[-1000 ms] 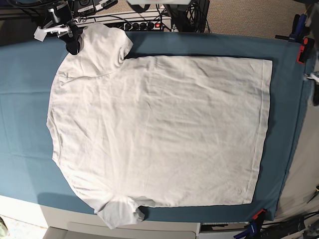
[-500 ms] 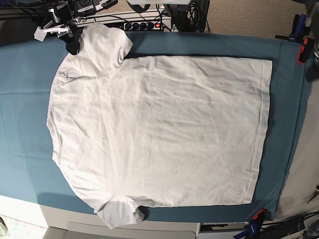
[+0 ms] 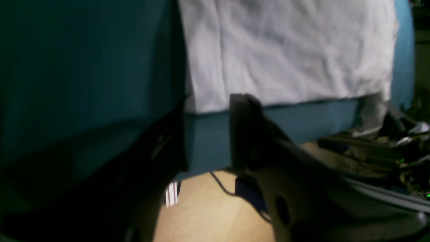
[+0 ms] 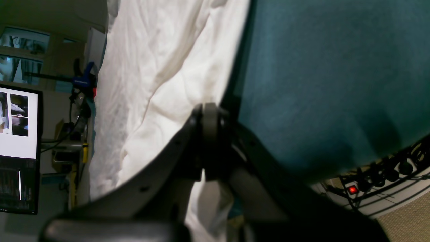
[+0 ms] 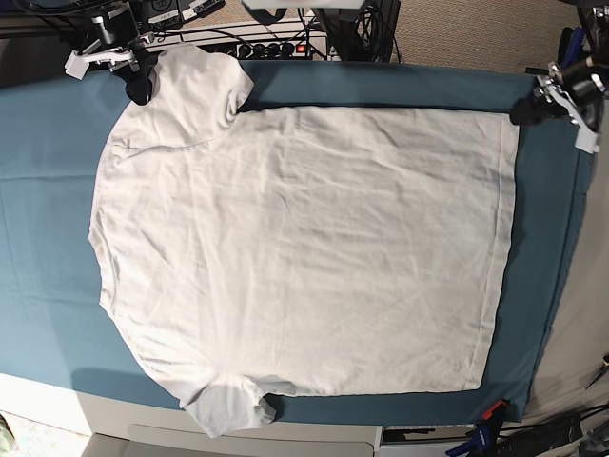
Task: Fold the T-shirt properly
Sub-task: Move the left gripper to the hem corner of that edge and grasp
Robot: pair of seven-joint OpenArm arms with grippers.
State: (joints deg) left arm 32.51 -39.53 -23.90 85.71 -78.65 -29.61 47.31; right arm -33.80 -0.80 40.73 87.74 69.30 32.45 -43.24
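Note:
The white T-shirt lies spread flat and wrinkled on the teal cloth, collar side to the left and hem to the right. My right gripper is at the far left sleeve and shut on it. In the right wrist view its fingers pinch white fabric that also hangs below them. My left gripper is at the hem's far right corner. In the left wrist view it stands open with teal cloth in the gap, and the shirt's corner lies just beyond the fingertips.
A power strip with a red light and cables lie behind the table's far edge. Clamps hold the teal cloth at the right corners. A monitor stands off to the side. White table edge shows at front left.
My left gripper has come into the base view from the right edge, reaching the hem's far corner. The right gripper and the shirt have not moved.

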